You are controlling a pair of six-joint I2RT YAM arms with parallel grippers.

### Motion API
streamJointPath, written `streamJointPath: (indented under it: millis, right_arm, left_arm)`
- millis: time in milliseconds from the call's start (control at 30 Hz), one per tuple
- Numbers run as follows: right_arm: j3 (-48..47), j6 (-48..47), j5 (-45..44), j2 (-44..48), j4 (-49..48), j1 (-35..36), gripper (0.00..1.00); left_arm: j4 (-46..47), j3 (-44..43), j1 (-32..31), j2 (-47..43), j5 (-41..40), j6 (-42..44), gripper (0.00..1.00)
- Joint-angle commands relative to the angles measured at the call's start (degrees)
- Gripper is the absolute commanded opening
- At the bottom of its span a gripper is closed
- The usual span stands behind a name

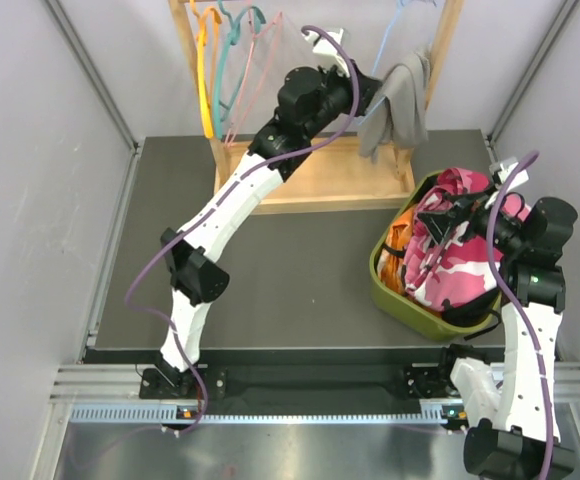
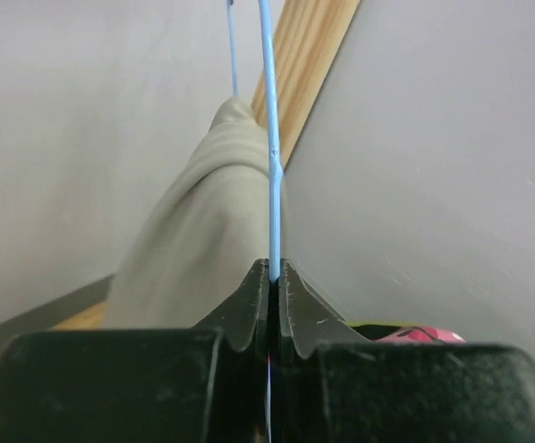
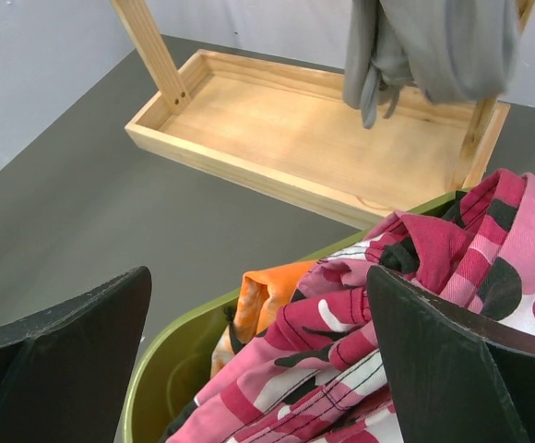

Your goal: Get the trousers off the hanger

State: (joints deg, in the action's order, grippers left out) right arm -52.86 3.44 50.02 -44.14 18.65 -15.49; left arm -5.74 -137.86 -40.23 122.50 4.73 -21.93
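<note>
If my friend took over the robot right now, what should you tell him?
Left end effector: shut on the blue hanger, at the rack.
Right end effector: open, above the green bin.
Done: pink patterned trousers and orange trousers lie in the bin.
Left to do: grey trousers are draped on the blue hanger; take them off.

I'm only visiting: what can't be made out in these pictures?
Left wrist view: the top of the blue hanger runs off the upper edge.
Right wrist view: the top of the grey trousers is cut off by the upper edge.
Top view: the bottom of the bin is hidden under the pink patterned trousers.
</note>
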Motion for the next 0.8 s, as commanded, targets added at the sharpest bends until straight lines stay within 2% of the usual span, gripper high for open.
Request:
streamJointPath:
  millis: [0, 133, 333, 500, 600, 633, 667, 767]
  right_arm:
    - [-1.7, -1.2, 0.7, -0.2, -0.2, 0.0, 1.0]
    - [-2.5, -3.0, 3.0, -0.4, 1.0, 0.0, 1.0]
    - [-3.1, -12.2, 10.4, -0.2, 1.6, 0.2, 1.0]
    - [-3.5, -16.6, 13.3, -1.0, -0.8, 2.6, 1.0]
    - [-4.4, -19.1, 8.3, -2.0, -2.2, 9.4, 1.0]
    - [-5.5, -21.6, 3.4, -3.0, -1.9, 11.9, 1.0]
    - [-5.8, -22.5, 1.4, -3.6, -1.9, 16.8, 1.0]
    - [-7.2, -21.1, -7.0, -6.1, -6.5, 22.4, 1.0]
  left_arm:
    - [12.1, -0.2, 0.3, -12.1, -3.5, 5.7, 0.0]
    - [8.9, 2.6, 0.3, -15.2, -3.9, 7.6, 0.0]
    - [5.9, 11.6, 0.3, -21.6, -4.2, 9.6, 0.0]
    - [3.7, 19.0, 0.3, -27.7, -3.0, 10.1, 0.0]
    - [3.4, 23.4, 0.3, -31.4, -2.2, 9.8, 0.0]
    - [3.0, 25.3, 0.3, -32.4, -1.8, 9.8, 0.0]
    - [2.8, 26.2, 0.3, -34.1, -1.8, 9.8, 0.0]
    - [2.4, 30.5, 0.3, -38.1, -0.7, 9.4, 0.0]
